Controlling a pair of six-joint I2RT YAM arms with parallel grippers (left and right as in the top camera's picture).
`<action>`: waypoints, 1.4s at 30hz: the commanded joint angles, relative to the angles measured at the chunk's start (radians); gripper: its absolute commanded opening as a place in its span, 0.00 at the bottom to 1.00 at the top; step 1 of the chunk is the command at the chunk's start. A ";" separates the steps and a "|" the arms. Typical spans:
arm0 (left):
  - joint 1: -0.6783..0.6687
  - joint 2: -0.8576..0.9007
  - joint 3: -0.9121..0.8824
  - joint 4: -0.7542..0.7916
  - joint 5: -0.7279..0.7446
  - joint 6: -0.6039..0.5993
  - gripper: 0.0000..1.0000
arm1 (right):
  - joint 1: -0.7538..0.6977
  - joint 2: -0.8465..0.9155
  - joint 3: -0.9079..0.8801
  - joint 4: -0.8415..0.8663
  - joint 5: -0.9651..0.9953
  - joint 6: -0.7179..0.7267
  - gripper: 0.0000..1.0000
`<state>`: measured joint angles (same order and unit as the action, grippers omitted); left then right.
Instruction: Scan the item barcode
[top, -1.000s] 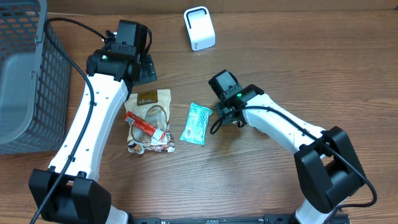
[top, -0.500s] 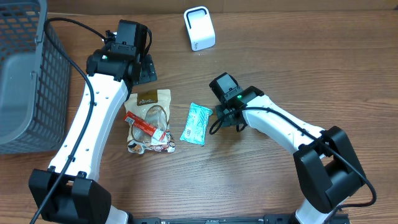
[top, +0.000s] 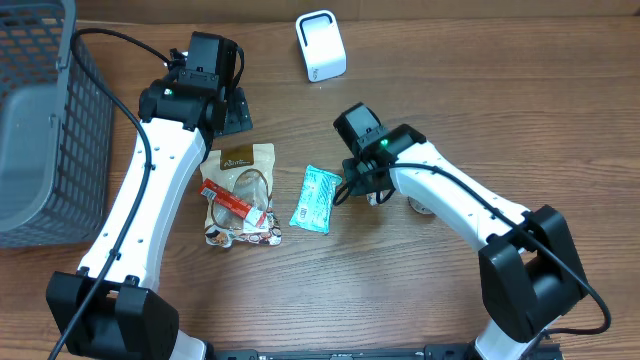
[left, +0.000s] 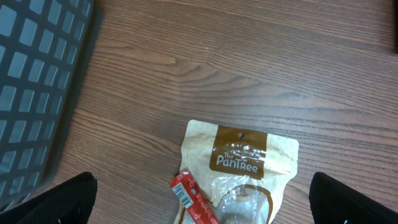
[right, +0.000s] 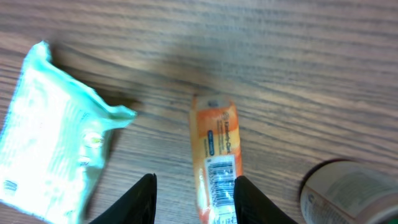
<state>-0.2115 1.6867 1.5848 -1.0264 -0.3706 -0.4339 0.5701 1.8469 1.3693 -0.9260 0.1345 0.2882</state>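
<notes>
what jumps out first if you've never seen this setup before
A grey mesh basket fills the left edge of the wooden table, and a small white box stands at the far centre. Mid-table, a PanTree snack pouch and a teal packet lie side by side. Just right of the packet, the right gripper straddles an orange tube with its barcode facing up, jaws apart.

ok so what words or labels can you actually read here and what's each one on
"The PanTree": brown label on the tan pouch.
Red stick: barcode patch, too small to read.
Orange tube: blue label and barcode, too blurred to read.
Teal packet: print too blurred to read.
Round tin: label too blurred to read.
White scanner: no print to be seen.
</notes>
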 joint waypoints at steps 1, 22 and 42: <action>0.002 -0.013 0.015 -0.002 0.005 0.019 1.00 | 0.000 -0.007 0.082 -0.016 -0.031 0.009 0.39; 0.002 -0.013 0.015 -0.002 0.005 0.019 1.00 | 0.058 -0.003 -0.030 0.152 -0.267 0.097 0.27; 0.002 -0.013 0.015 -0.002 0.005 0.019 1.00 | 0.156 0.102 -0.040 0.230 -0.105 0.136 0.26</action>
<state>-0.2115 1.6867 1.5848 -1.0264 -0.3706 -0.4339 0.7231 1.9129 1.3346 -0.7040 -0.0002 0.4149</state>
